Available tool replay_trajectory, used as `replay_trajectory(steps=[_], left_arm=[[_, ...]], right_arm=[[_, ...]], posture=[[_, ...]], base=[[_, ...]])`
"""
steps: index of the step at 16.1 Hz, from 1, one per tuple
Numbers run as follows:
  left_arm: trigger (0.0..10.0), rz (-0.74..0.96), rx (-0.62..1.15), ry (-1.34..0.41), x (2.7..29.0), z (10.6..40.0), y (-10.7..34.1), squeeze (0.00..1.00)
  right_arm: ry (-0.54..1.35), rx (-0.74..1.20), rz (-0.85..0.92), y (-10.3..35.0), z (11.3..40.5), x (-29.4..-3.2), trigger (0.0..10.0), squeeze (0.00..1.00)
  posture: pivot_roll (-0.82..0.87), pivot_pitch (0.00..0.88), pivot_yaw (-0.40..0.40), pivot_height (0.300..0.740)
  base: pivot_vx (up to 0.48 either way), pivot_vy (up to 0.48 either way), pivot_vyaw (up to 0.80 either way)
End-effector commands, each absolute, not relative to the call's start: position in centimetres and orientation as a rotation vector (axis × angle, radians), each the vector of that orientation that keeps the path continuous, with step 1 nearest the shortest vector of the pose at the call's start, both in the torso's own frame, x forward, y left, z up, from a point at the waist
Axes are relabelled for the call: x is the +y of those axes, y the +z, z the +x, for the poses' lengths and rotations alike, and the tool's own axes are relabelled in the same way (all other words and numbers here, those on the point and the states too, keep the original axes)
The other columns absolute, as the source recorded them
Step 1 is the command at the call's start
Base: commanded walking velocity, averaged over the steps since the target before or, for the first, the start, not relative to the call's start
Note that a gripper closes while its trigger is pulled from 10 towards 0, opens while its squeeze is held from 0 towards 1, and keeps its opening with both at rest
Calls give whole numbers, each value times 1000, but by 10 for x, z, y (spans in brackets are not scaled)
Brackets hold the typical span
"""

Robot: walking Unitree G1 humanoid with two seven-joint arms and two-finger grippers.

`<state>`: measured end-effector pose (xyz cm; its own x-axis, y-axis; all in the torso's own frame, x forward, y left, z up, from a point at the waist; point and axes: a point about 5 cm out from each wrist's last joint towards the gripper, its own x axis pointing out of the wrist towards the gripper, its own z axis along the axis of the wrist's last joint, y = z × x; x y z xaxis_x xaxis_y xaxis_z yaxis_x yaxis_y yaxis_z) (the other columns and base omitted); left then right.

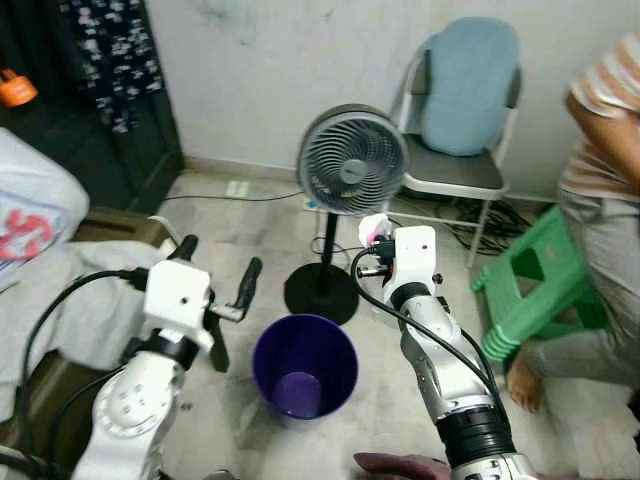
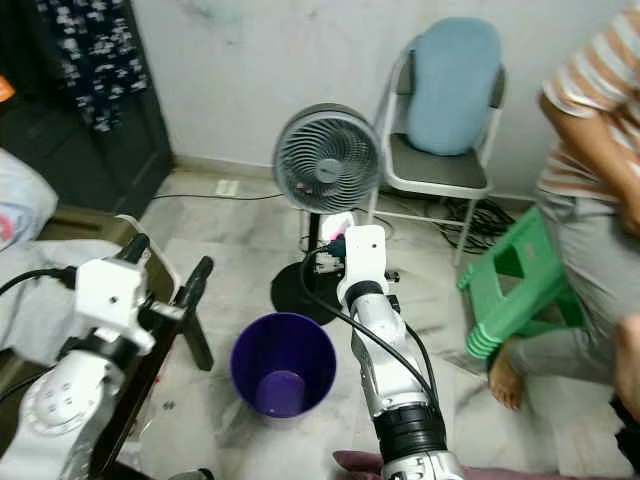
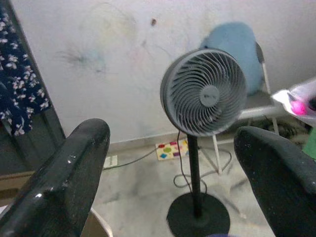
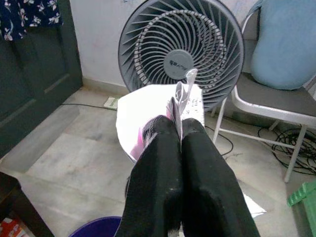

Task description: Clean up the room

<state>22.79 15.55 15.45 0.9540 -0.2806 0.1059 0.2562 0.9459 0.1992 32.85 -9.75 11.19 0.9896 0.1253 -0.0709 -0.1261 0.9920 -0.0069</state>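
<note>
Left eye view: we note the right gripper [image 1: 372,232] raised above the marble floor [image 1: 255,215], its fingers pressed together on a white plastic wrapper [image 1: 374,226] with pink print, just in front of the pedestal fan [image 1: 352,160]. The left gripper [image 1: 218,275] has its fingers spread wide apart, holding nothing. A purple bin [image 1: 304,367] stands on the floor between the two arms, beside the fan's round base. Behind stand a folding chair [image 1: 455,170] with a blue cushion [image 1: 469,85], a green plastic stool [image 1: 528,280] and a person [image 1: 596,200] at the right edge.

Left wrist view: we see both fingers [image 3: 64,177] far apart, framing the fan and the scuffed wall [image 3: 113,59].

Right wrist view: the fingers [image 4: 163,182] clamp the wrapper's crumpled edge, with the bin's rim at the bottom left.
</note>
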Motion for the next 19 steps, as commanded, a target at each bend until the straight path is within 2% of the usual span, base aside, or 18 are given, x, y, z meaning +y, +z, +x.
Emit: replay_trajectory(steps=[1,3,6,9,10,12,14,19], left_arm=[[10000,206,-145,-340,152,222,158,0],[10000,232,-127,-370,154,213,157,0],[10000,231,-115,-392,156,205,159,0],[10000,244,-119,-462,149,201,162,0],[10000,264,-112,-533,147,194,162,0],[10000,260,-101,-550,147,192,162,0],[10000,267,-90,-584,147,187,164,0],[10000,282,-66,-606,152,175,170,0]], right_arm=[[98,93,-8,111,332,-98,10000,0],[78,116,-32,108,334,-96,10000,0],[23,130,-20,107,337,-97,10000,0],[2,98,-78,110,340,-97,10000,0],[-21,137,-60,105,341,-97,10000,0],[-49,161,-60,103,342,-99,10000,0],[-129,240,-40,95,346,-105,10000,0],[-172,333,-64,75,343,-128,10000,0]], posture=[[104,140,-73,740],[125,153,-67,740],[142,166,-57,740],[149,176,-52,740],[156,182,-50,740],[164,187,-47,740],[186,204,-41,740],[224,237,15,740]], base=[[0,0,0],[0,0,0],[0,0,738],[0,0,0],[0,0,0],[0,0,0],[0,0,0],[0,0,0]])
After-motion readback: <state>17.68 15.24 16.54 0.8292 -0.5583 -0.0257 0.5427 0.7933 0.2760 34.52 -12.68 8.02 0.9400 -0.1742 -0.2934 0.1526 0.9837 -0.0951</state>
